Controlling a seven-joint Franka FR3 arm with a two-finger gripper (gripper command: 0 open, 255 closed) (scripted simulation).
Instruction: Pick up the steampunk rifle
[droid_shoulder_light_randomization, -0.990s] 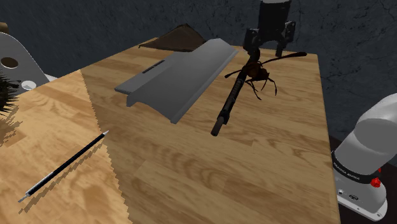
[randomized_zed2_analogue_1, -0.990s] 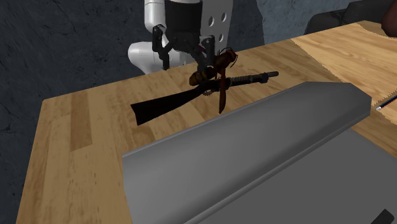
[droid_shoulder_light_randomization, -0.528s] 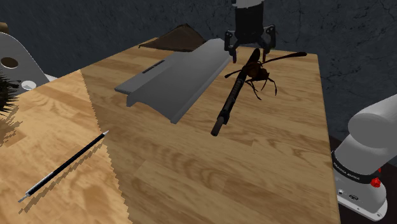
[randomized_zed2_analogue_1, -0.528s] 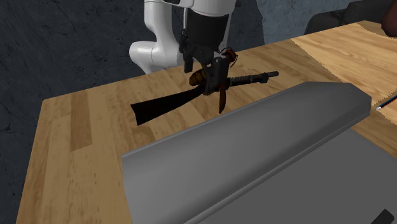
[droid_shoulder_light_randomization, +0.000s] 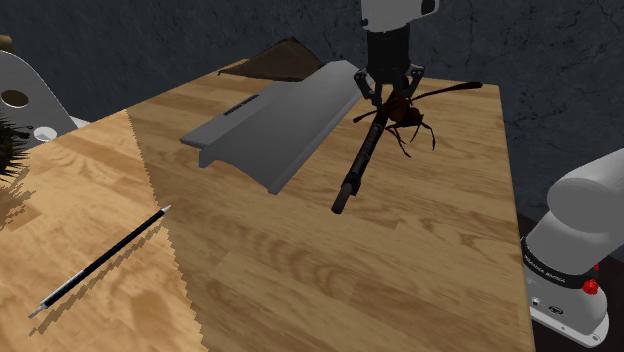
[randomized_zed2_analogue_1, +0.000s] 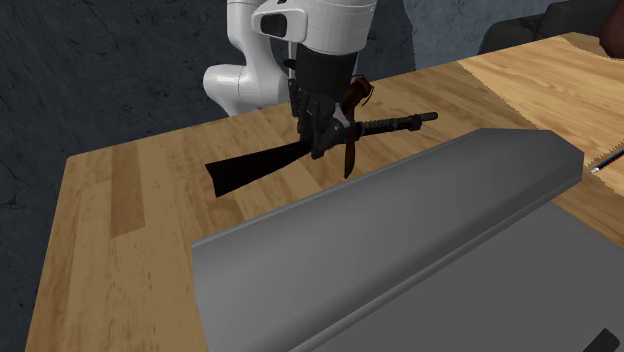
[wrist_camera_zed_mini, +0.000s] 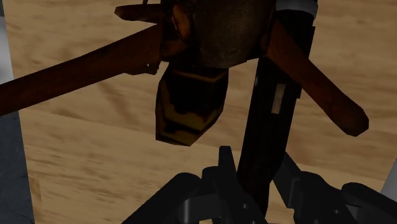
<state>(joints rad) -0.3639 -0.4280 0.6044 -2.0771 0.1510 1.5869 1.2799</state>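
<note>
Black two-finger gripper (droid_shoulder_light_randomization: 386, 88) hangs low over the steampunk rifle (droid_shoulder_light_randomization: 362, 160) at the far end of a wooden table (droid_shoulder_light_randomization: 400, 270), its jaws spread and set one on each side of the weapon's middle, with nothing clasped yet. The rifle lies flat on the boards on a slant. In the shoulder view its dark barrel runs toward the near left and its thin stock toward the far right, with a separate brown insect figure beside it.

From the wrist camera, the rifle's black body (wrist_camera_zed_mini: 273, 95) rises from between the fingertips (wrist_camera_zed_mini: 224, 167), which appear to stand just clear of it. The hand seems placed at the midsection because that is likely near the balance point. The fingers cross the long axis, so closing them would pinch the narrow width rather than the length.

A grey slab (droid_shoulder_light_randomization: 275, 125) with a turned-down lip lies just beside the rifle on the shoulder view's left, which leaves the finger on that side little room. A thin black rod (droid_shoulder_light_randomization: 100, 262) rests well apart at the near left. The arm's stand (droid_shoulder_light_randomization: 570, 260) sits at the near right. Judged from here, the approach looks complete, and the squeeze and lift are not yet done.
</note>
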